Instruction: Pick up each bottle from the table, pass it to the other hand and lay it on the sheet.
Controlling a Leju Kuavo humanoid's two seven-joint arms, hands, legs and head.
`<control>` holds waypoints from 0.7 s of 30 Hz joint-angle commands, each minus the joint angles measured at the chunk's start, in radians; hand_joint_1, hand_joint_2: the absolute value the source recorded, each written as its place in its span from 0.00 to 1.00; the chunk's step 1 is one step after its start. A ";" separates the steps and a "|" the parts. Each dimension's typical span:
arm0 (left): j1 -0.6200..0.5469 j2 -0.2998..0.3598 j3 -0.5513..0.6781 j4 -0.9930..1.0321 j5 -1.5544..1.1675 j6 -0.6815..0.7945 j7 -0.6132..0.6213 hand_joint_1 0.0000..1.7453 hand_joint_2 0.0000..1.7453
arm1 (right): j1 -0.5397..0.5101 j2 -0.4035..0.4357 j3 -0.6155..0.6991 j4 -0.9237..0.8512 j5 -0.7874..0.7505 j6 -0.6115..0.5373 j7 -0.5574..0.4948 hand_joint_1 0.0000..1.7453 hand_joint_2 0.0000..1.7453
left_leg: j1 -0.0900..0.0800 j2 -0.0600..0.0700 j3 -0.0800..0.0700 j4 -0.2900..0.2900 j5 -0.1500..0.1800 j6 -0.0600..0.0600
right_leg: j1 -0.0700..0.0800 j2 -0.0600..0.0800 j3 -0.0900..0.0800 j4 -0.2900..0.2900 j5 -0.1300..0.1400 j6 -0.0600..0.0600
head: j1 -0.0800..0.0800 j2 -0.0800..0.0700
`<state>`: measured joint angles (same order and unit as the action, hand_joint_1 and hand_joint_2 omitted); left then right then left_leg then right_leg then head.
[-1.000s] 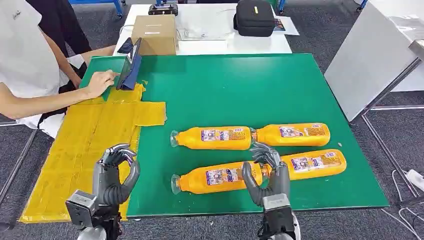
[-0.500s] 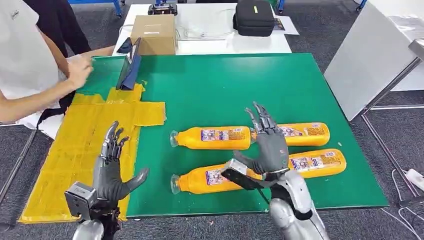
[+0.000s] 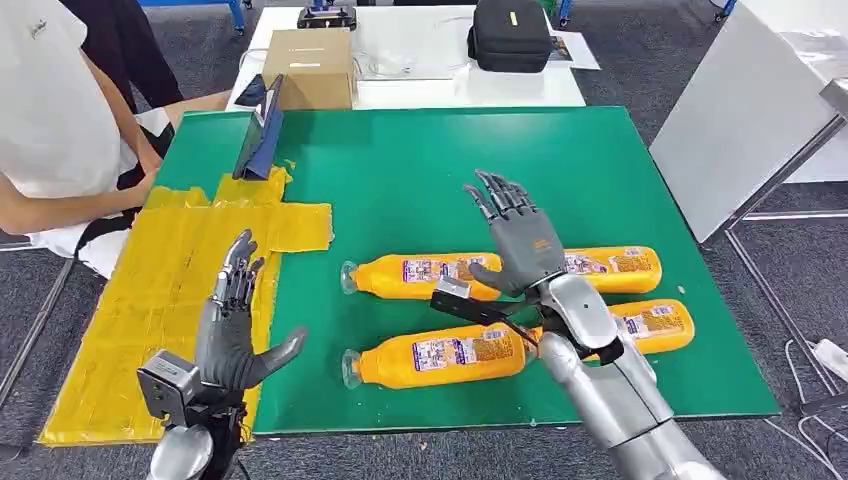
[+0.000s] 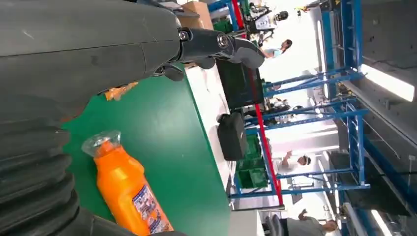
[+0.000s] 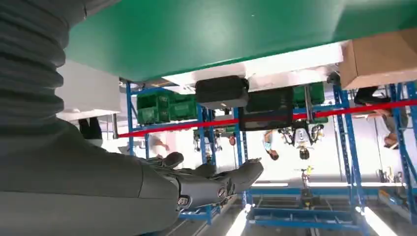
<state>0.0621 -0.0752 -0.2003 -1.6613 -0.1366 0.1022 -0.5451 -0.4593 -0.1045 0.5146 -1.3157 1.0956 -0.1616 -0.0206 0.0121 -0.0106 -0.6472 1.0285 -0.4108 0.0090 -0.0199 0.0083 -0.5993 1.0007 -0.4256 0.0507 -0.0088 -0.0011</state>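
Observation:
Several orange bottles lie on their sides on the green table (image 3: 450, 170), caps to the left. One is at upper left (image 3: 425, 275), one at upper right (image 3: 615, 265), one at lower left (image 3: 440, 353) and one at lower right (image 3: 655, 322). My right hand (image 3: 515, 235) is raised over the upper pair, holding nothing, its fingers spread and pointing away. My left hand (image 3: 235, 325) is open with fingers apart over the right edge of the yellow sheet (image 3: 150, 300). The left wrist view shows an orange bottle (image 4: 125, 189) beyond my left hand (image 4: 216, 44). My right hand (image 5: 196, 184) holds nothing.
A person (image 3: 60, 130) sits at the table's left corner, arms near the sheet's far end. A dark blue tablet stand (image 3: 262, 130) stands at the back left. Behind the table are a cardboard box (image 3: 308, 65) and a black case (image 3: 510, 35). A white board (image 3: 740, 110) leans at the right.
My right hand uncurled and moved forward over the upper pair. My left hand stayed open. The person's hand drew back off the table.

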 commanded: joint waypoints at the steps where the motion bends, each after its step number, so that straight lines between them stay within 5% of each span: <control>1: -0.103 -0.001 -0.013 0.141 0.040 -0.036 -0.012 0.00 1.00 | -0.314 0.016 0.198 0.429 -0.056 0.192 -0.109 0.00 1.00 | 0.000 0.006 0.004 0.000 0.000 0.000 | 0.000 0.004 0.002 0.000 0.001 -0.002 | 0.000 0.000; 8: -0.158 0.002 -0.049 0.205 0.073 -0.028 -0.028 0.00 1.00 | -0.372 0.096 0.306 0.688 -0.153 0.228 -0.188 0.00 1.00 | 0.000 0.002 0.005 -0.002 0.002 0.000 | 0.001 0.001 0.005 -0.002 0.001 -0.001 | 0.000 0.000; 21: -0.204 -0.007 -0.076 0.252 0.096 -0.035 -0.032 0.00 1.00 | -0.380 0.153 0.320 0.844 -0.231 0.211 -0.161 0.00 1.00 | 0.000 0.000 0.002 0.000 0.002 0.001 | 0.000 -0.001 0.002 0.000 0.001 -0.001 | 0.000 0.000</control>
<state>-0.0748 -0.0789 -0.2388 -1.5179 -0.0515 0.0717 -0.5760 -0.7574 -0.0015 0.7690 -0.7009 0.8869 0.0572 -0.2064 0.0122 -0.0111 -0.6475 1.0288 -0.4085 0.0097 -0.0201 0.0081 -0.5996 1.0008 -0.4243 0.0518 -0.0084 -0.0011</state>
